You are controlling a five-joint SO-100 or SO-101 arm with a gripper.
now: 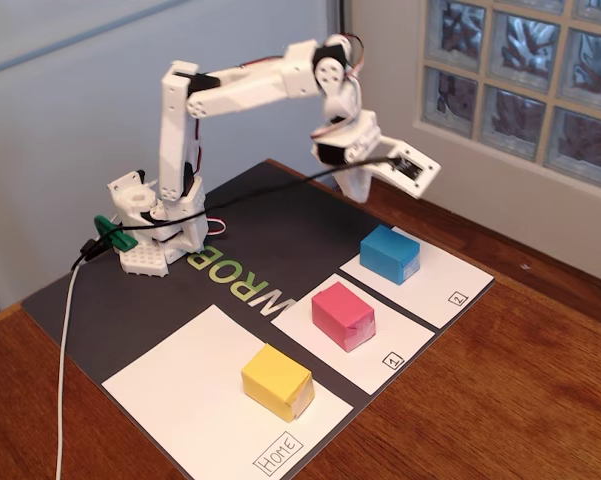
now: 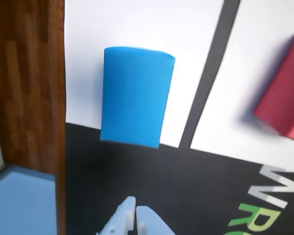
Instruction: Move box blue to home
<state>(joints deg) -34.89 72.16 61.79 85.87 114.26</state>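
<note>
Fixed view — home (image 1: 195,385) holds yellow block (image 1: 277,381).

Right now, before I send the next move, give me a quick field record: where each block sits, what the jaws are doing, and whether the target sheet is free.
blue block: on sheet 2, untouched
pink block: on sheet 1
yellow block: on Home sheet
Home sheet: partly taken by the yellow block, bare paper around it
gripper: raised above the mat, short of the blue block, jaws shut, holding nothing
task state: blue block not yet picked
</note>
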